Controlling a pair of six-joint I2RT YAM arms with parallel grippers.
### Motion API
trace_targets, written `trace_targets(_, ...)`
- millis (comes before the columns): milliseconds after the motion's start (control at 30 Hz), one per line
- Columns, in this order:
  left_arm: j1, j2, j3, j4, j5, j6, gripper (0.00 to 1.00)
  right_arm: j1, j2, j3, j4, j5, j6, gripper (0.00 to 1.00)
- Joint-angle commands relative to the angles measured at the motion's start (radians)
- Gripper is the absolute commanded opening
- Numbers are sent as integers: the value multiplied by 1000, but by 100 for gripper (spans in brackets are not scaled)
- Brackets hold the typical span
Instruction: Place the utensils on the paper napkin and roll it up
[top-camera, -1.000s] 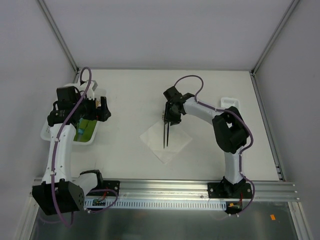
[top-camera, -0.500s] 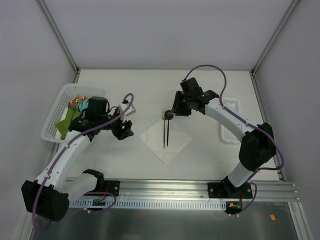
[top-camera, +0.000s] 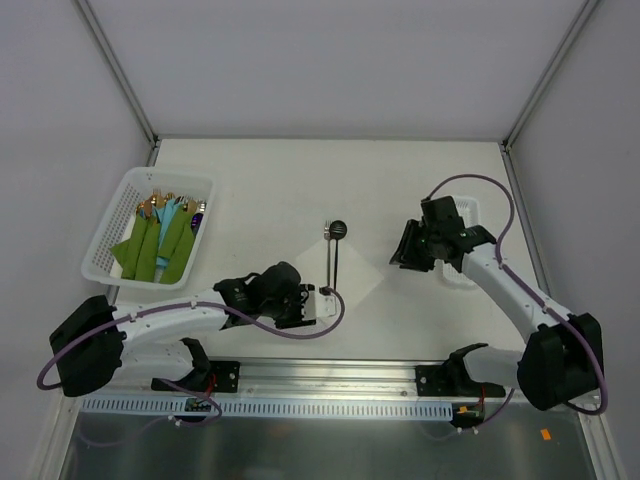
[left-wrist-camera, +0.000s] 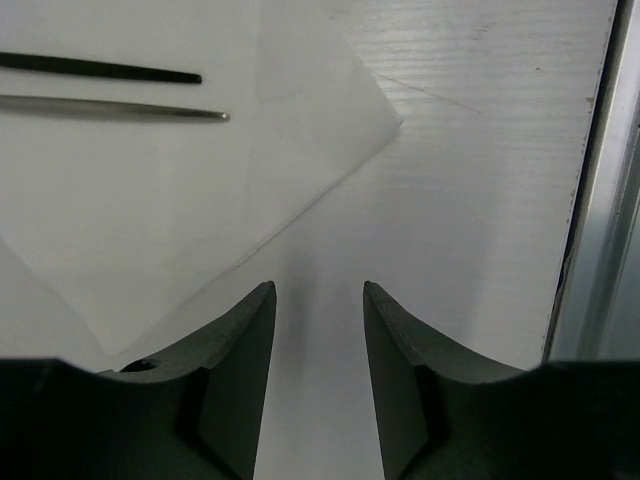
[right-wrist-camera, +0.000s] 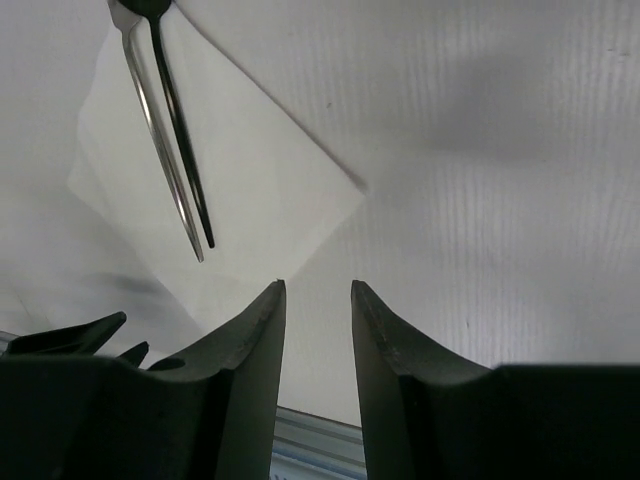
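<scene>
The paper napkin (top-camera: 358, 281) lies as a white diamond mid-table, with the silver fork and black spoon (top-camera: 333, 262) side by side along its middle and the spoon's bowl (top-camera: 337, 229) past its far corner. My left gripper (top-camera: 316, 304) is low at the napkin's near-left edge, open and empty. In the left wrist view the left gripper (left-wrist-camera: 318, 292) is over bare table, the napkin (left-wrist-camera: 150, 200) and the utensils' handle tips (left-wrist-camera: 190, 77) ahead to the left. My right gripper (top-camera: 402, 252) hovers right of the napkin, open and empty. The right gripper (right-wrist-camera: 317, 288) faces the napkin (right-wrist-camera: 260, 180) and the utensils (right-wrist-camera: 185, 170).
A white basket (top-camera: 107, 235) at the left holds green and teal cloths with gold cutlery (top-camera: 160, 240). A smaller white basket (top-camera: 462, 206) sits at the right, partly behind my right arm. The metal rail (top-camera: 330, 375) runs along the near edge.
My left arm swung from the left basket over to the napkin's near-left edge, its jaws narrowing. My right arm drew back from the utensils to the right.
</scene>
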Motion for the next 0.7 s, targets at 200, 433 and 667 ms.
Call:
trace_targets(200,-181,110,41,170,-86,-20,44,-72,-114,-80,3,-56,-39,36)
trace_targets(433,-273,195,40,238,-127,-61,44,-72,-117,-88,8,-65,-32,36)
trace_targets(667,-273,195,27,284,-230,-52,42,-73,-122,-99,8,-71,-36,37)
